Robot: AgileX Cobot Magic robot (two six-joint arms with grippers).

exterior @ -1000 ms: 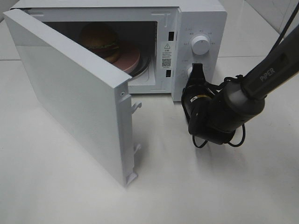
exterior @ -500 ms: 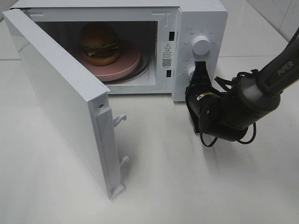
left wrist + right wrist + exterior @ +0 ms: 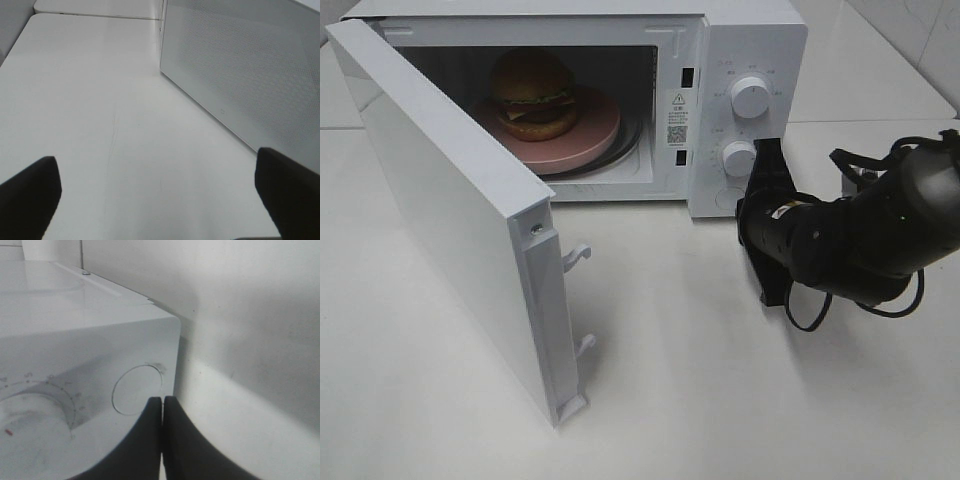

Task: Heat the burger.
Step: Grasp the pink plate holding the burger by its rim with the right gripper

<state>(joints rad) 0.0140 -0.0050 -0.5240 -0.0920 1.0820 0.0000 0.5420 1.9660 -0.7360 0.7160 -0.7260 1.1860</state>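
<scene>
Back comes the right gripper [image 3: 770,152] from the microwave [image 3: 760,45], pinched shut, empty. The door [image 3: 450,190] now hangs wide; the burger [image 3: 532,95] sits inside on the plate [image 3: 598,135], well left of the gripper. That door needs closing first.

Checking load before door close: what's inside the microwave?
Inside the microwave, a burger sits on a pink plate. The open door covers the cavity's front-left corner and the plate's near-left edge, so anything there can't be seen.
</scene>
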